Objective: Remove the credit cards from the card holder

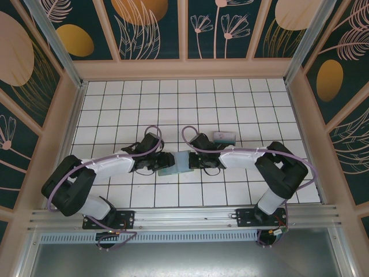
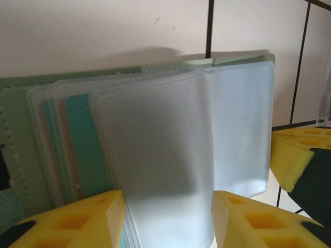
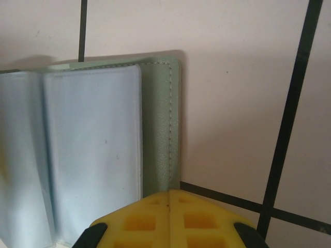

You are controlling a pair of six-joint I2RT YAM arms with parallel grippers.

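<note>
Open card holder [image 1: 179, 163] on the bench [image 1: 230, 98], lying between the two claws. Left claw [image 2: 168, 209]: jaws apart, straddling one frosted, seemingly empty sleeve [image 2: 155, 155]; teal credit cards [image 2: 85, 144] sit in sleeves to that claw's left. Right claw [image 3: 169, 209]: jaws together at the sage cover's near edge; whether they pinch it cannot be told. Risk: the left claw closes on the bare sleeve and drags the light holder, should the right hold slip
</note>
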